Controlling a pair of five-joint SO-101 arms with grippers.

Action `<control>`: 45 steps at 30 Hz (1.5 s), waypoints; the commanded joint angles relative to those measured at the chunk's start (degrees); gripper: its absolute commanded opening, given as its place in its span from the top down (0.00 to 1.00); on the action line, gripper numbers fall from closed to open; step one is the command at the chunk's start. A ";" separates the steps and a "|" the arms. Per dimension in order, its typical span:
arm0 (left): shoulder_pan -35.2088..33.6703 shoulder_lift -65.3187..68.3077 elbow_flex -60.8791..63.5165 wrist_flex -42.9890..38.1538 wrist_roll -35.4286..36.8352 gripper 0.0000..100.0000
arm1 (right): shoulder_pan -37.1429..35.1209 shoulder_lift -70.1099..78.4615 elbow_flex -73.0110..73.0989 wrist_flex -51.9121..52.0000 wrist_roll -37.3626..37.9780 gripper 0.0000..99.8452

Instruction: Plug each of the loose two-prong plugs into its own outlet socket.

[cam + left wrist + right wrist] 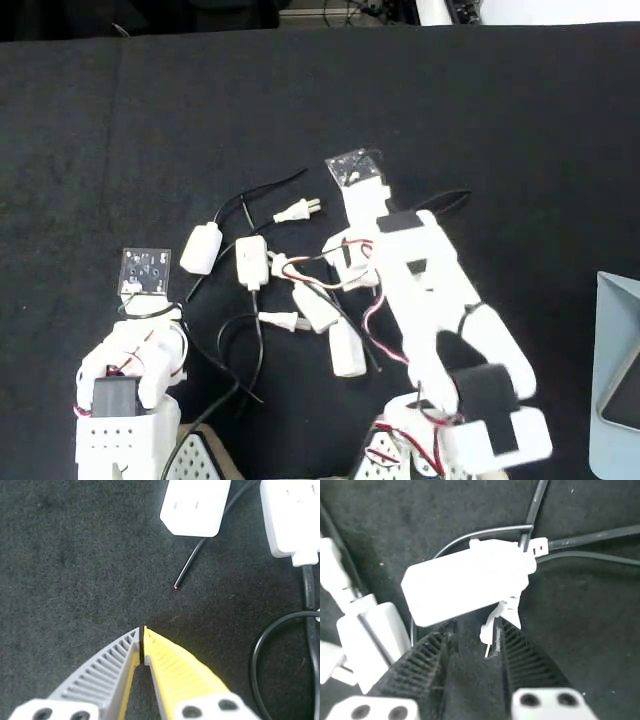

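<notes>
Several white outlet sockets lie mid-table: one (200, 248) on the left, one (252, 262) beside it, two more (315, 308) (347, 352) lower down. A loose two-prong plug (298, 210) lies above them, another (280, 320) below. My left gripper (143, 629) is shut on nothing, just short of a socket (196, 505) with two slots. My right gripper (475, 632) is open over a white socket block (465, 582). A small white plug (501, 615) with thin prongs sits between its fingers, close to one finger (520, 655).
Black cords (240, 350) loop among the sockets, and one cord (285, 645) curves beside my left gripper. A second socket (292, 515) lies near it. Another white block (370, 635) sits beside my right gripper. A pale blue tray (615, 370) stands at the right edge.
</notes>
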 commanded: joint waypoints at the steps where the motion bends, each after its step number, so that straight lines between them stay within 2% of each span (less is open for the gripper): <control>1: 0.31 -0.09 1.01 0.35 0.26 0.97 | 0.00 1.98 -3.21 -0.97 -0.44 0.87; 11: 0.31 -0.09 1.01 0.35 0.35 0.97 | 5.01 2.42 -4.09 -0.44 -0.09 0.87; 16: 0.31 -0.09 1.01 0.35 0.35 0.97 | 6.77 2.51 -4.09 1.49 4.40 0.87; 26: 0.31 -0.09 1.01 0.35 0.35 0.97 | 6.24 2.68 -4.09 1.85 4.40 0.87; 33: 0.31 -0.09 1.01 0.35 0.35 0.97 | 3.34 2.51 -5.49 2.29 4.04 0.87; 39: 0.04 -0.09 1.01 0.35 0.35 0.97 | 5.63 1.98 -13.14 11.96 4.04 0.87; 45: 0.04 -0.09 1.01 0.35 0.35 0.97 | 4.66 2.51 -13.14 12.92 4.04 0.87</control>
